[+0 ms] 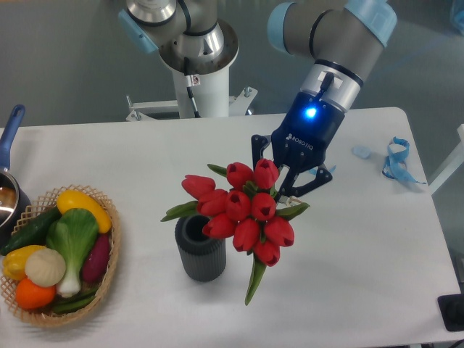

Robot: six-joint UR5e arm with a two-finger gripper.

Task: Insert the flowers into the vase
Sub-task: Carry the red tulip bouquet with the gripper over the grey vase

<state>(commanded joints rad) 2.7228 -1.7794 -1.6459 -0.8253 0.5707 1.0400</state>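
Note:
The flowers (243,210), a bunch of red tulip buds with green leaves, hang in the air facing the camera, just right of and above the vase. My gripper (284,185) is shut on their stems behind the buds; the stems themselves are hidden. The vase (201,250) is a small dark grey ribbed cylinder standing upright on the white table, its round mouth open and partly overlapped by the lowest left buds. One long leaf (255,279) dangles down to the right of the vase.
A woven basket (109,272) of vegetables sits at the front left, with a pot with a blue handle (11,134) behind it. A blue strap (397,159) lies at the table's far right. The arm's white base (203,80) stands at the back.

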